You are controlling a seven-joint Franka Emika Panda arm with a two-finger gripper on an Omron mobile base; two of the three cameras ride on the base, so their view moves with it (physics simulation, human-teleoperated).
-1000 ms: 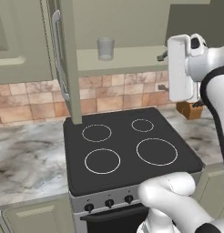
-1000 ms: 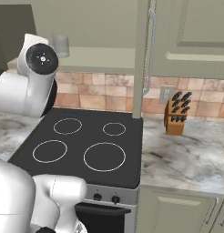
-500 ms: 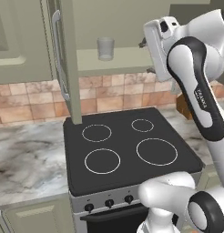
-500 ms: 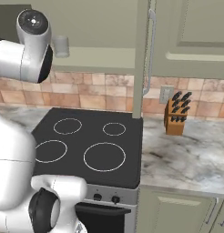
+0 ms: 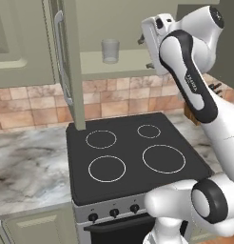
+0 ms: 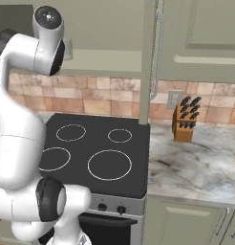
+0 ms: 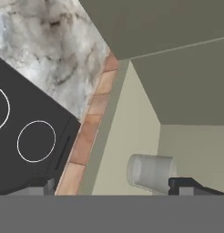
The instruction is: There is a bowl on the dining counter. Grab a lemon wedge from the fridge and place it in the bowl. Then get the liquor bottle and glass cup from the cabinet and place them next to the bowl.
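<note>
The glass cup (image 5: pixel 110 51) stands upright on the pale shelf floor of the open cabinet (image 5: pixel 133 28), towards the left of the opening, just beside the cabinet door (image 5: pixel 71 62) that swings out towards the camera with its curved silver handle (image 5: pixel 61 59) on the outer face. The gripper (image 5: pixel 144 42) is raised to shelf height at the right side of the cabinet opening, its jaws spread wide with nothing between them, pointing towards the cup but well apart from it. In the hand view the tumbler (image 7: pixel 150 173) appears rolled on its side because the camera is tilted; it sits between the two dark fingertips (image 7: pixel 192 184), closer to the right one, with the cabinet's inner walls behind it. Below the cabinet lies the black stove top (image 5: pixel 133 155) with four white ring burners, backed by a band of terracotta tiles (image 5: pixel 116 97). Grey-veined marble worktop (image 5: pixel 28 167) flanks the stove on both sides. In the right base view a wooden knife block (image 6: pixel 184 122) with dark handles stands on the marble beside the wall, right of the stove, near a wall socket (image 6: pixel 174 98).
</note>
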